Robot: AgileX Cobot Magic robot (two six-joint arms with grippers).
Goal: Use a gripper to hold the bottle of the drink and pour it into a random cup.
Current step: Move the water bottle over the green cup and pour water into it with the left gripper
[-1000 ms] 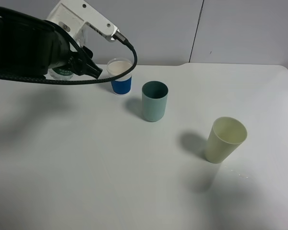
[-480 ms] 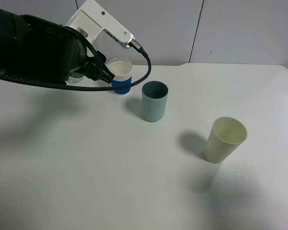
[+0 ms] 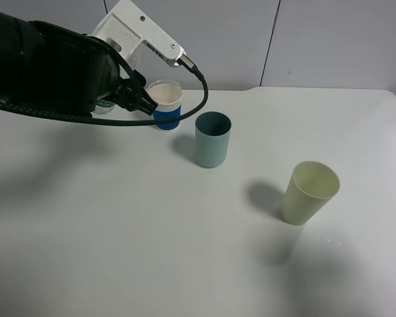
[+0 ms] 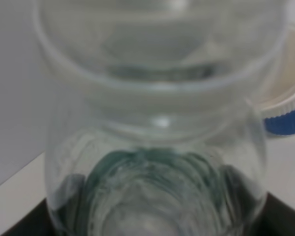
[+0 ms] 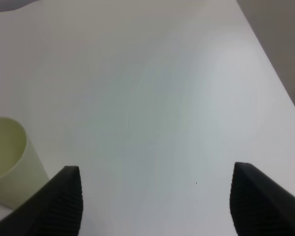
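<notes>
My left gripper is the bulky black part at the back left. It is shut on the bottle of the drink [image 4: 155, 162], a clear, capless bottle with a green label that fills the left wrist view. In the high view only a sliver of the bottle [image 3: 104, 105] shows behind the arm. A blue-and-white cup [image 3: 165, 104] stands just right of it and also shows in the left wrist view [image 4: 285, 105]. My right gripper [image 5: 155, 206] is open and empty above the table, near a pale yellow cup [image 5: 5, 160].
A teal cup [image 3: 212, 139] stands in the middle of the white table [image 3: 119, 231]. The pale yellow cup [image 3: 310, 193] stands at the right front. A grey wall runs behind the table's far edge. The right arm is out of the high view.
Between one second and half a second ago my left arm moved right with the bottle, up to the blue-and-white cup. Since then nothing has moved.
</notes>
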